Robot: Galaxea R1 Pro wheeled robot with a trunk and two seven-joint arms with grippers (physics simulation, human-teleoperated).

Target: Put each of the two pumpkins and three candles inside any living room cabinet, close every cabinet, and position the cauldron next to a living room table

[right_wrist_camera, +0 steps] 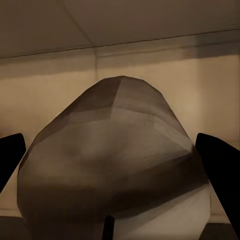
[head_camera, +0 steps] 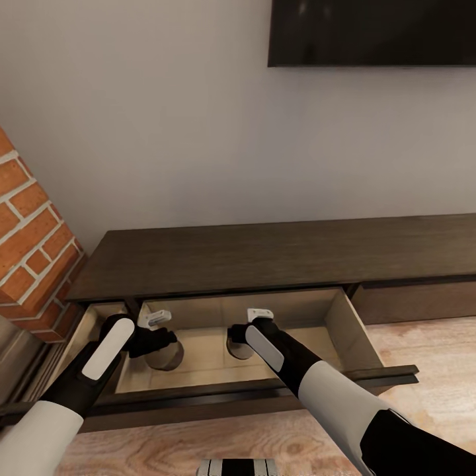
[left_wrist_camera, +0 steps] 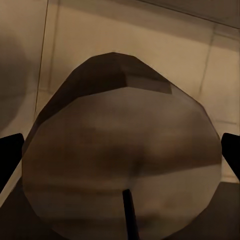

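Faceted brown candles [head_camera: 165,357] in pale-wood drawer [head_camera: 344,324]

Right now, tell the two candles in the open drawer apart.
The left candle looks darker brown; the right candle looks paler. The left candle stands near the left end of the drawer, the right candle nearer its middle. Both stand inside that drawer.

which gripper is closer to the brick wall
Left. The left gripper is in the open drawer at the end by the brick wall; the right gripper sits farther along.
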